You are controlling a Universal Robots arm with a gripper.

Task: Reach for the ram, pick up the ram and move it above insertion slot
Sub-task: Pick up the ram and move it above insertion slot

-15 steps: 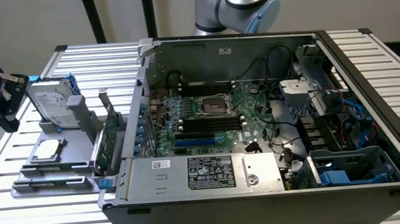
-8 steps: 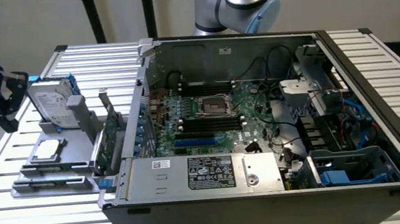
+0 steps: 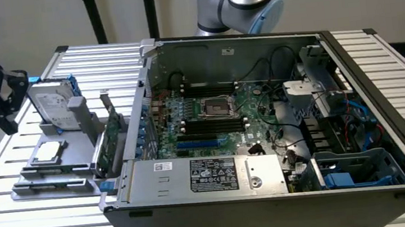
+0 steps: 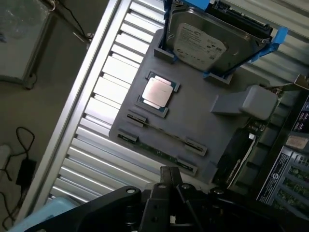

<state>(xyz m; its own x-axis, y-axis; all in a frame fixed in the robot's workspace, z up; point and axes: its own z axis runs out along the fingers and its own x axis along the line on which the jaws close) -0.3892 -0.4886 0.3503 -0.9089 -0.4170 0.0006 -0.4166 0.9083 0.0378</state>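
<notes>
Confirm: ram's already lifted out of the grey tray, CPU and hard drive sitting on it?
Not quite. The ram is in its slot on the grey tray, next to the CPU. The wrist view shows it there, with the gripper clear of it. The CPU and hard drive do sit on the tray.

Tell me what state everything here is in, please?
computer case, open, insides exposed.
ram, lying on edge in the grey tray, not held.
processor chip, seated flat in the tray.
hard drive, standing on edge in the tray.
expansion card, standing on edge beside the case.
gripper, above the tray, apart from the ram.
</notes>
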